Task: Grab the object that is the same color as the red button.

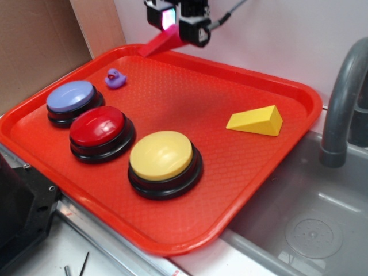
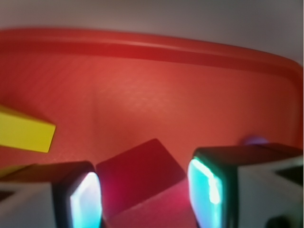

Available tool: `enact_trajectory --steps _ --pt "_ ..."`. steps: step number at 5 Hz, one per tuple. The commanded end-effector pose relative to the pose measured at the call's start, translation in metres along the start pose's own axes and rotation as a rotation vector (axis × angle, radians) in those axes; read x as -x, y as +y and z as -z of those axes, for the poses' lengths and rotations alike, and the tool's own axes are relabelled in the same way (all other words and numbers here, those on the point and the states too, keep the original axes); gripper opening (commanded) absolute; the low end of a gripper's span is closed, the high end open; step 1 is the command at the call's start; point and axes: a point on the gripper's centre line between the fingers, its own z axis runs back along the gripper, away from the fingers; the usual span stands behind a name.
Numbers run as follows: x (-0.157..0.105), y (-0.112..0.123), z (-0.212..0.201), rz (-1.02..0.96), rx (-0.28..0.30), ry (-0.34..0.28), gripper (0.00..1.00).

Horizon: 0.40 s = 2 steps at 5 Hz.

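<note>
Hand (image 1: 172,26) raised above the red tray's (image 1: 299,95) far edge, fingers pinching the red wedge (image 1: 158,43), wedge tilted downward.

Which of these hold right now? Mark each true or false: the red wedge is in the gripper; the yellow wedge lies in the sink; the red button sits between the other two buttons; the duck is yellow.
1. The red wedge is between the fingers of the gripper: true.
2. The yellow wedge lies in the sink: false, it is on the red tray.
3. The red button sits between the purple button and the yellow button: true.
4. The duck is yellow: false, purple.
</note>
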Motion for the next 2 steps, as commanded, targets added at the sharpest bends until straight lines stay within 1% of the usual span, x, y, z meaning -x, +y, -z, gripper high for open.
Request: enact_trajectory --steps 1,2 --pt "0.0407 0.0164 -0.0655 -0.091 0.058 -0.187 0.0" --pt "0.0434 0.0213 -0.0576 -0.106 0.069 -0.172 0.0"
